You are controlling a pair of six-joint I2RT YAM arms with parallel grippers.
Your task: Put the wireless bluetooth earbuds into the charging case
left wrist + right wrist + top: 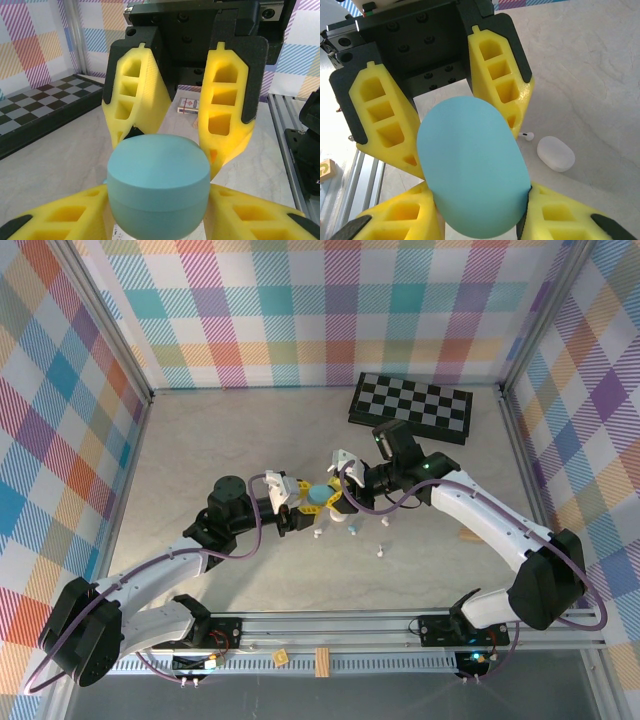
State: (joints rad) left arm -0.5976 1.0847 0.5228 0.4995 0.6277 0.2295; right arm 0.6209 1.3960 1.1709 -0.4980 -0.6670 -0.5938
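A light blue charging case (318, 496) hangs above the table's middle, its lid closed. My left gripper (300, 502) comes at it from the left and my right gripper (338, 490) from the right. In the left wrist view my own yellow fingers (75, 215) close on the sides of the charging case (158, 170), with the right gripper's fingers behind. The right wrist view has the right gripper (480, 192) shut on the charging case (472, 165). White earbuds (316, 536) (381, 552) and a light blue earbud (352, 530) lie on the table below.
A white closed case (555, 153) and a white earbud (526, 135) lie beside each other on the table. A folded chessboard (412, 407) sits at the back right. A card deck (188, 105) lies near the rail. Small wooden blocks (281, 654) rest on the front rail.
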